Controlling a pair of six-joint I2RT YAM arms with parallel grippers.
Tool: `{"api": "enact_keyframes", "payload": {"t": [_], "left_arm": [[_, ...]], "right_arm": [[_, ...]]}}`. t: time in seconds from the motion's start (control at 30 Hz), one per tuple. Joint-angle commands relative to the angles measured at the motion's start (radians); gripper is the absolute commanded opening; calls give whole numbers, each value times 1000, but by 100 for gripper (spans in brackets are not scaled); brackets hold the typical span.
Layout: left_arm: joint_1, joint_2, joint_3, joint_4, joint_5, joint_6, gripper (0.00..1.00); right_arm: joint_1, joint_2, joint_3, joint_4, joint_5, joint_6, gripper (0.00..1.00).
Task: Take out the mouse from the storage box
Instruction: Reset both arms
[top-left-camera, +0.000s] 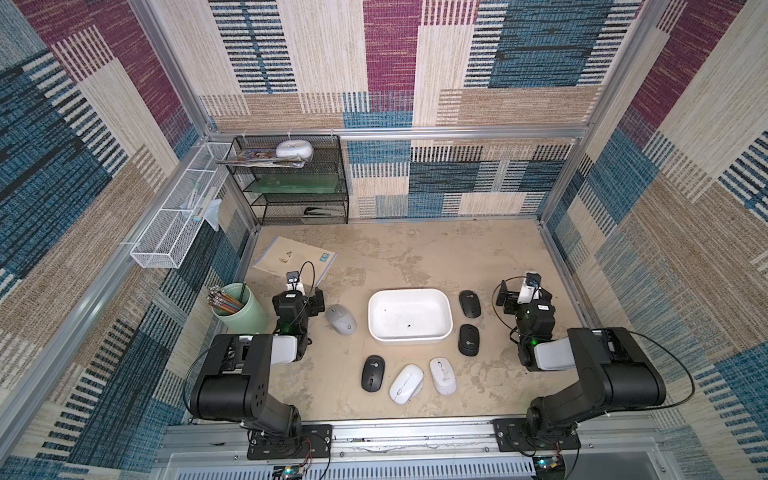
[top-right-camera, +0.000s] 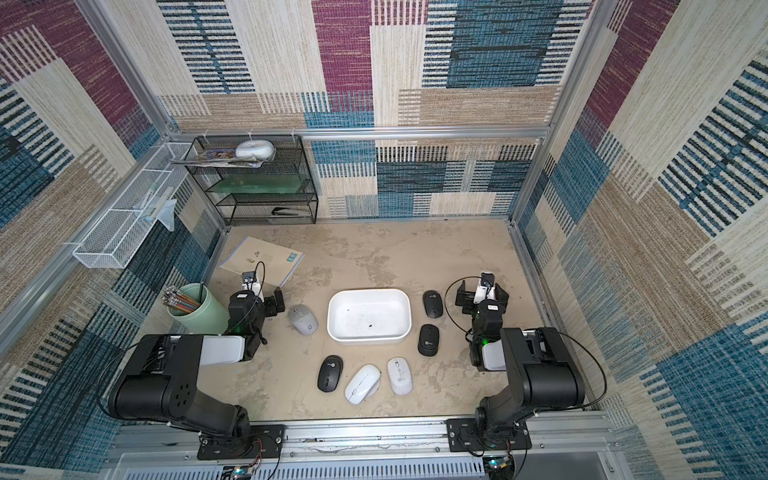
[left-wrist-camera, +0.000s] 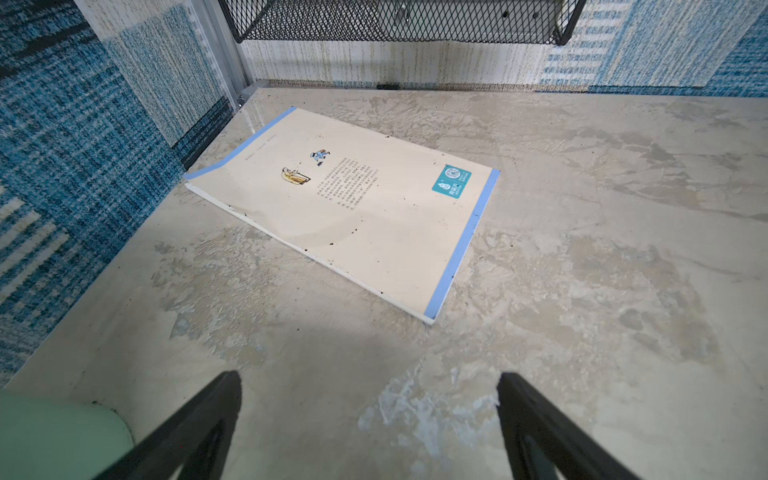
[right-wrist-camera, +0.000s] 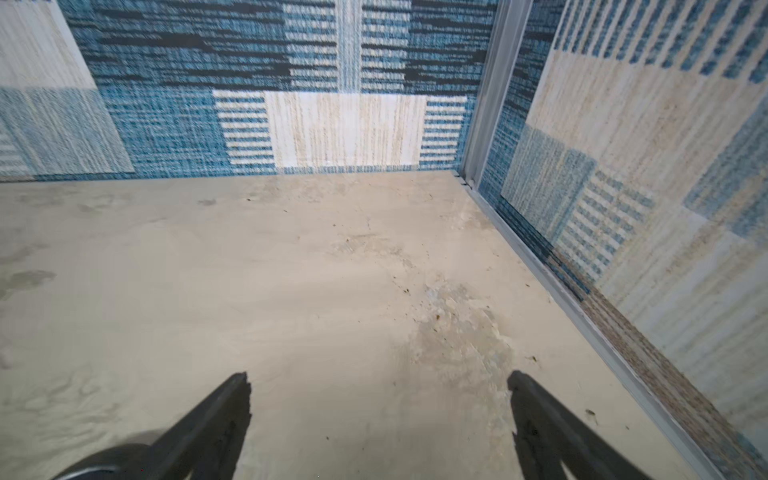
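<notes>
Mice first, closest to the robot's base: a black mouse, a white mouse and a pale grey-white mouse sit in a row on the counter, nearer than either set of fingers. Next up, the storage box sits between the two sets of fingers, well apart from both, with just a few dark specks inside. A grey mouse lies between the box and the left fingers. A second black mouse and a third black mouse lie just beside the box, on the side of the right fingers. Both sets of fingers are spread wide with nothing in them, over bare counter. A green cup sits right beside the left fingers, a book lies flat ahead of them, and a black mesh rack stands farthest back.
</notes>
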Motion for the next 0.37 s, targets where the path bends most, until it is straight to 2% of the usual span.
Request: {"api": "enact_keyframes", "payload": {"t": [0.0, 0.33], "left_arm": [[0, -3, 5, 21, -5, 3, 99], [-1, -2, 6, 19, -2, 6, 99]], "right_arm": [[-2, -5, 4, 14, -27, 17, 99], [-2, -4, 3, 19, -26, 16, 99]]}}
